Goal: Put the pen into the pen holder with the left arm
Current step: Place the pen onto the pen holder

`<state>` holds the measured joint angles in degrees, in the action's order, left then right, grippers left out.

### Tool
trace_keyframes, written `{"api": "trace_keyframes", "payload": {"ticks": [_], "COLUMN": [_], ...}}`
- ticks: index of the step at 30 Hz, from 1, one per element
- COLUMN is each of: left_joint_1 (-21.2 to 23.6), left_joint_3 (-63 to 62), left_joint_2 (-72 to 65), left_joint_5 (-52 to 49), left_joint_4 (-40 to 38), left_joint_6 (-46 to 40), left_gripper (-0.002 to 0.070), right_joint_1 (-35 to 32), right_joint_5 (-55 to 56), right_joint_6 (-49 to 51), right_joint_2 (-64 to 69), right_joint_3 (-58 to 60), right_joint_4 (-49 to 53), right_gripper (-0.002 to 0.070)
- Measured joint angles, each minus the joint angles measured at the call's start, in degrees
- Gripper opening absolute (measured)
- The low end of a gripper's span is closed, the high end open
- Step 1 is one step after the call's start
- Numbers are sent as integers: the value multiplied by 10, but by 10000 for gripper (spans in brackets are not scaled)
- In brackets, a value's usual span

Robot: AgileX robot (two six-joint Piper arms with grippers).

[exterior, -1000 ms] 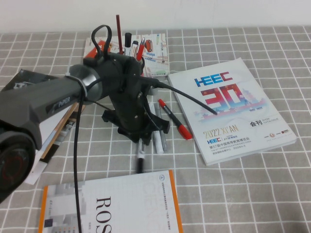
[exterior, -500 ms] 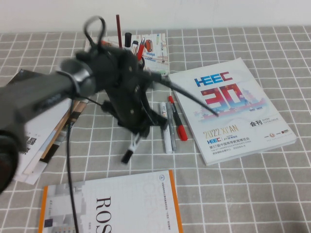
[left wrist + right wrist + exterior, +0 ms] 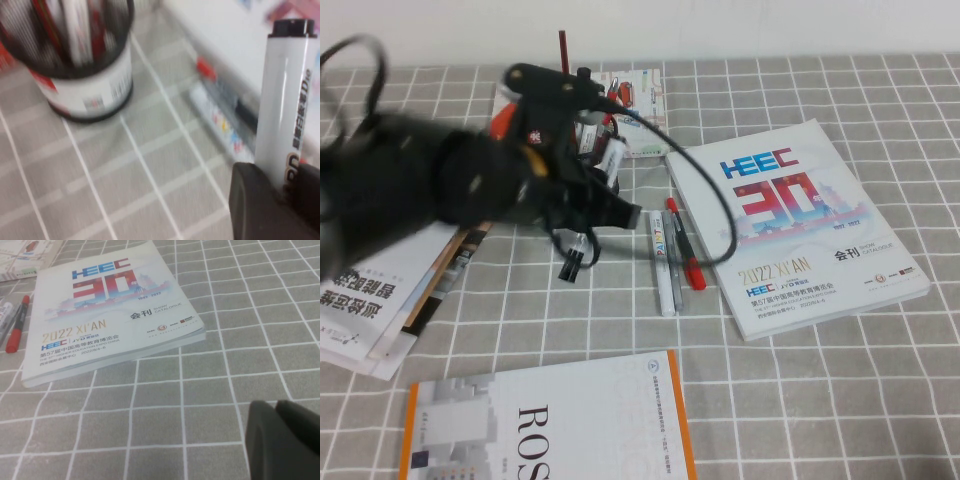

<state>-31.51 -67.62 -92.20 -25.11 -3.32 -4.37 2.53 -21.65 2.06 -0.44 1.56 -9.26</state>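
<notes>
Risk here is the pen [image 3: 283, 95] snagging on the holder [image 3: 82, 65] rim or on the pens already packed inside, since it's pinched around its middle and hangs slanted. Left gripper [image 3: 588, 215] is clamped on it, just in front of the holder, pen off the cloth. A second ago the arm was lower, over the markers beside the catalogue [image 3: 800, 220]; now it's lifted and swung toward the holder. The red pen [image 3: 681, 243] got nudged too. Right gripper [image 3: 285, 440] sits out past the catalogue's far side, closed and empty.
</notes>
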Motion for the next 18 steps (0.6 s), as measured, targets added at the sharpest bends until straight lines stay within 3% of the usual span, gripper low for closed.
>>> {"api": "trace_keyframes", "payload": {"ticks": [11, 18], "left_joint_1": [0, 27], "left_joint_3": [214, 208], "left_joint_2": [68, 4], "left_joint_5": [509, 655], "left_joint_4": [-1, -1], "left_joint_6": [-6, 0], "left_gripper": [107, 107], "right_joint_1": [0, 0], "right_joint_5": [0, 0], "right_joint_6": [0, 0], "right_joint_2": [0, 0], "right_joint_3": [0, 0], "right_joint_4": [0, 0], "right_gripper": [-13, -13]}}
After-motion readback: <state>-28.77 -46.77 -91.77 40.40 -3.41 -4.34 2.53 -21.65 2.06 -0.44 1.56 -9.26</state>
